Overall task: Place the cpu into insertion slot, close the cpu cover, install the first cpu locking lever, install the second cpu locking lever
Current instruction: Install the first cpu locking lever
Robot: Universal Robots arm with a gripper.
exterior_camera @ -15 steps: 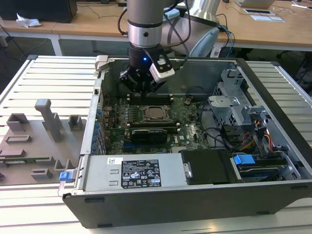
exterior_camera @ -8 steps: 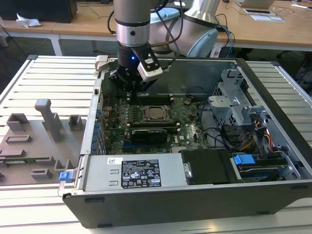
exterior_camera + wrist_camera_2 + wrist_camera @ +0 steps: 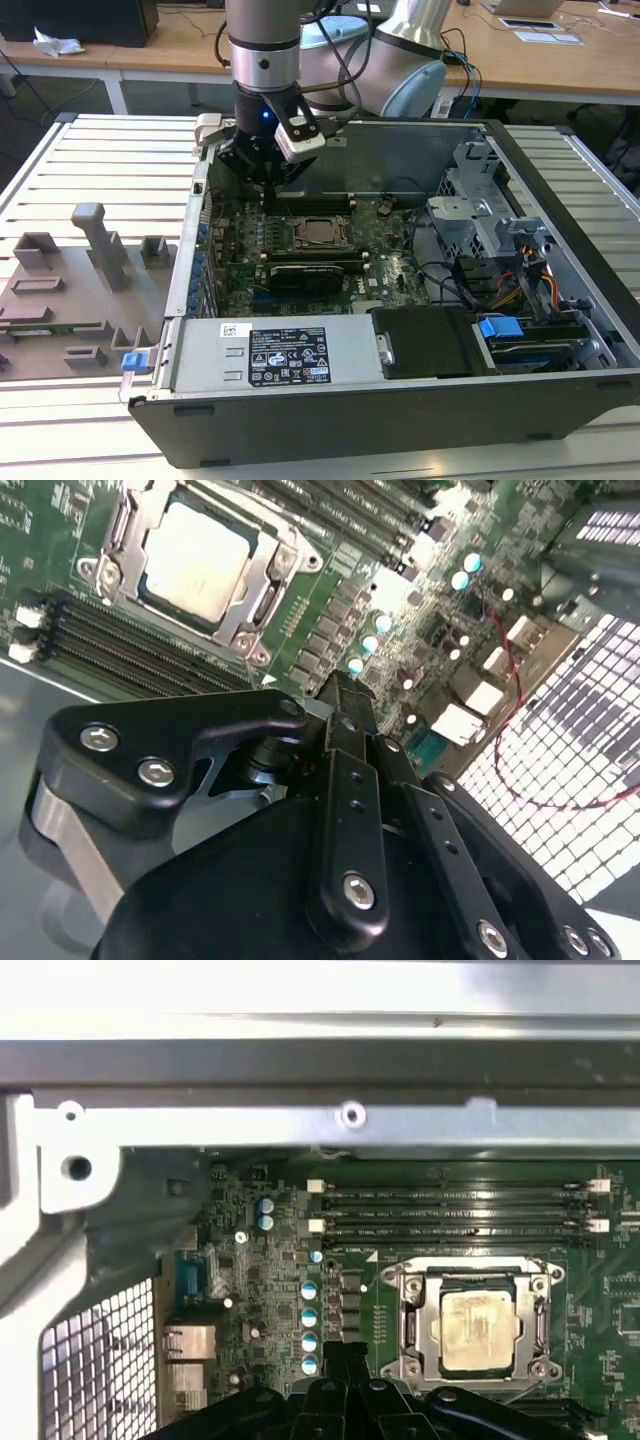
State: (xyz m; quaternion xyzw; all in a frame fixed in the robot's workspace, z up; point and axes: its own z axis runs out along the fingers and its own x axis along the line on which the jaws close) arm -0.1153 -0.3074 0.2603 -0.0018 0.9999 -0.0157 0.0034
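The case (image 3: 560, 300) lies open on a slatted table (image 3: 100, 150), with the board (image 3: 380, 265) facing up. The cpu (image 3: 318, 232) sits in the socket at the middle of the board. In both wrist views its pale metal top (image 3: 200, 560) (image 3: 480, 1332) lies flat and level. Faint marks show on that top, but none can be read.

The cover (image 3: 275, 575) (image 3: 415, 1332) lies down around the cpu as a silvery frame, with the chip showing through its open centre. Whether the levers along its sides are latched cannot be told.

The gripper (image 3: 270, 180) hangs over the board, near the socket but apart from it. In the exterior view it is toward the left and far side of the cpu, over the memory slots (image 3: 455, 1210). Its black fingers are pressed together and carry nothing, as their tip shows in both wrist views (image 3: 345, 692) (image 3: 342, 1355). It touches neither cpu nor cover.

The clearest writing is on the power supply (image 3: 200, 360) at the case's near edge. It bears a large black label (image 3: 288, 357) with white print and rows of small marks, and a smaller white sticker (image 3: 232, 330) beside it. The print is too fine to make out.

On the exterior view's left, a grey moulded tray (image 3: 70, 290) rests on the table beside the case.
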